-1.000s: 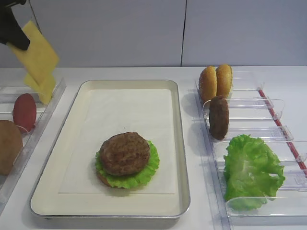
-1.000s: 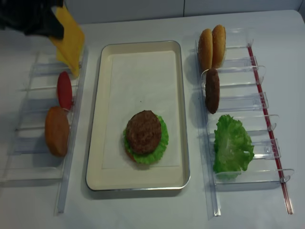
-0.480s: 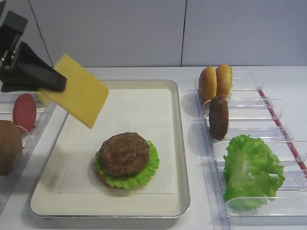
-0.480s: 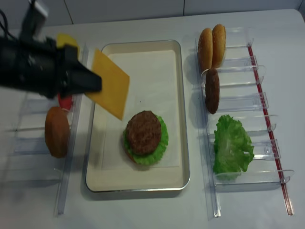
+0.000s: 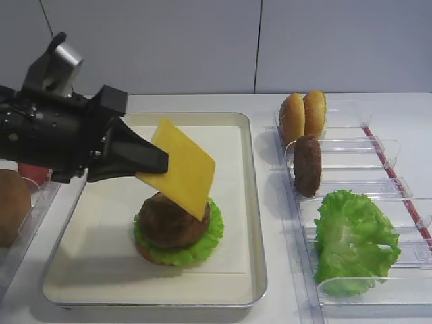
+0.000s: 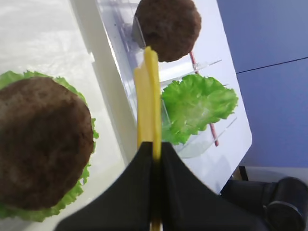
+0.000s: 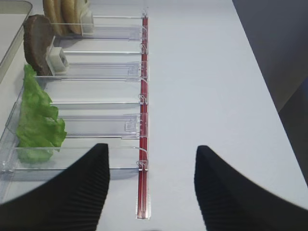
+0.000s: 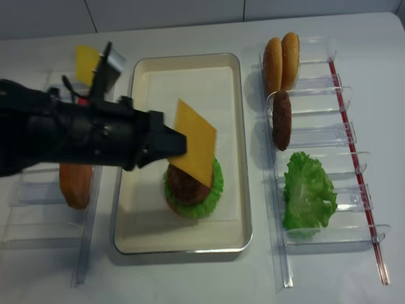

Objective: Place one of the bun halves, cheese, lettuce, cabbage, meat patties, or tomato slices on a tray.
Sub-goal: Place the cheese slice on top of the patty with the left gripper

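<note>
Left end effector [image 5: 156, 164] clamped on cheese slice [image 5: 181, 167] by its edge, slice tilted above meat patty [image 5: 169, 221] on lettuce on tray [image 5: 253, 223]. Arm reaches in low from left. Right end effector [image 7: 151, 183] spread open over counter [image 7: 207, 96].

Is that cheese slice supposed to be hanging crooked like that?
The cheese is tilted steeply, pinched at one corner by the left gripper above the patty on the tray. It isn't lying flat yet. Nothing looks spilled or damaged.
</note>
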Action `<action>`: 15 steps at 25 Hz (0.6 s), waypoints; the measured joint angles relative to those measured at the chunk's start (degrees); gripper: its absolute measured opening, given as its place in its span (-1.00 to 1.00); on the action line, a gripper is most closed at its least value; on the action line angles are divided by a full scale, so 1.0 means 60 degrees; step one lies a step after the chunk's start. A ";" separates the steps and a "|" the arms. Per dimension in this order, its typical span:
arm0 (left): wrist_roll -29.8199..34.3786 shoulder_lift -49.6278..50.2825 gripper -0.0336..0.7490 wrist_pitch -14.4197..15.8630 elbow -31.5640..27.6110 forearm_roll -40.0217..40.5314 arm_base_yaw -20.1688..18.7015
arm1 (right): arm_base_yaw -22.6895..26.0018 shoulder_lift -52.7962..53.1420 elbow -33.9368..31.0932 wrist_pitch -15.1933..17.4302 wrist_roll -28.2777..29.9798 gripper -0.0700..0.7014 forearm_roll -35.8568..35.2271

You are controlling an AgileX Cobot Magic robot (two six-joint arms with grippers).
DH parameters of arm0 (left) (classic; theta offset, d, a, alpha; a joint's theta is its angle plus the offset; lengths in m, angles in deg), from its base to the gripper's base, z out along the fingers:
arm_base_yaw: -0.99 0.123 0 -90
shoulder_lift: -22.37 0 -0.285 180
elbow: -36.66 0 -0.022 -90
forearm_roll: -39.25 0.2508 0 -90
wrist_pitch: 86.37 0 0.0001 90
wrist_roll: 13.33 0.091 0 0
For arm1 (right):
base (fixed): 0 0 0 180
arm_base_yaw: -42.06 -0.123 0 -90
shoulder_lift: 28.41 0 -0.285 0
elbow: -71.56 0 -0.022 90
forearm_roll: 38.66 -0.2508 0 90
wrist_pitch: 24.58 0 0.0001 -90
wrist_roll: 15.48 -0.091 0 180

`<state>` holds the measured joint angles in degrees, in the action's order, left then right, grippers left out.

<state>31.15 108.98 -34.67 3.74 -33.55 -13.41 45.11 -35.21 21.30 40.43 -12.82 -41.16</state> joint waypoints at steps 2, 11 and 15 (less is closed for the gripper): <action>0.0098 0.0382 -0.91 -0.0278 0.0000 -0.0249 -0.0255 | 0.0000 0.0000 0.0000 0.0000 0.0000 0.31 0.0000; 0.0200 0.1282 -0.91 -0.0820 0.0000 -0.0251 -0.0363 | 0.0000 0.0000 0.0000 0.0000 0.0000 0.31 0.0000; -0.0403 0.1290 -0.91 -0.1086 0.0000 0.0665 -0.0363 | 0.0000 0.0000 0.0000 0.0000 0.0000 0.31 0.0000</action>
<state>28.73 116.72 -41.18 3.74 -29.56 -15.59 45.11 -35.21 21.30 40.43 -12.82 -41.16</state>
